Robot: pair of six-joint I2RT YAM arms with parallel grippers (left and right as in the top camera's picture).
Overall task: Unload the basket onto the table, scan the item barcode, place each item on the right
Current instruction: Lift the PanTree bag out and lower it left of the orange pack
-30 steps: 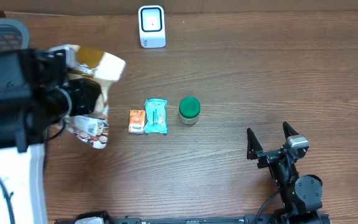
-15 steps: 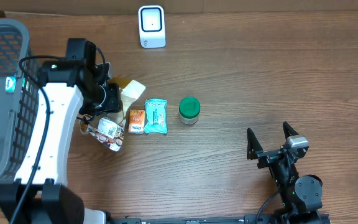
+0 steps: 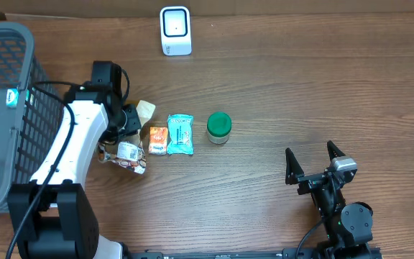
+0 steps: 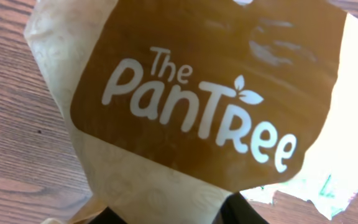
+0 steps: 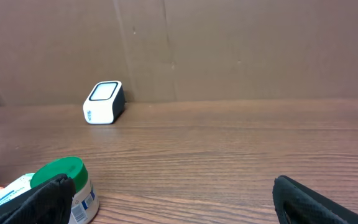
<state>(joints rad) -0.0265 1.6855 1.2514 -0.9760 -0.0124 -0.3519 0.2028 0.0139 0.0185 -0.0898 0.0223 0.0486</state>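
Packet (image 4: 197, 106) pinched in left fingers (image 4: 244, 213), right fingers (image 3: 291, 165) spread wide

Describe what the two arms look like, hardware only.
Left arm: white shell links, black joints and wrist, thin black cables running along its length. Right arm: all black, with a round joint housing, a small grey block behind the right gripper, and a black cable near the base. Its fingers are black and taper to points.

Even bright light, soft shadows, overexposed glare on pouch (image 4: 197, 106)
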